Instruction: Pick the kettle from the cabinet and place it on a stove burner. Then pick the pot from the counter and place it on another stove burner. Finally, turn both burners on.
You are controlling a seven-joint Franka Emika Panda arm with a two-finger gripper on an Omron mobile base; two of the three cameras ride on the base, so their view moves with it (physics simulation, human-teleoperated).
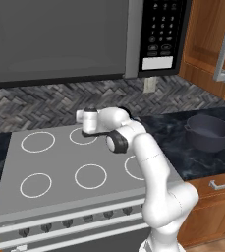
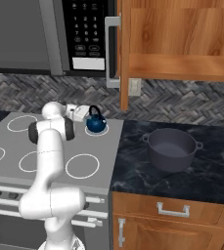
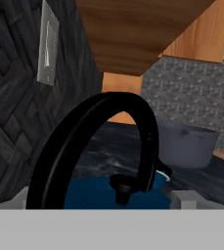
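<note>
Small round dark-blue kettle (image 2: 96,125) rests on a thin white burner ring (image 2: 105,132); claw (image 2: 84,113) beside it, opening indiscernible. Rigid, light; grasp its black arched handle (image 3: 108,132).

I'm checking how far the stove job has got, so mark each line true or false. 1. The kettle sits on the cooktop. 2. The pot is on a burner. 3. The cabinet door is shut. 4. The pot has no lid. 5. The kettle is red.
1. True: the kettle stands on the back right stove burner of the cooktop.
2. False: the pot rests on the counter, right of the cooktop.
3. False: the cabinet door stands open, with its shelf in view.
4. True: the pot is open and looks empty.
5. False: the kettle is dark blue with a black arched handle.
</note>
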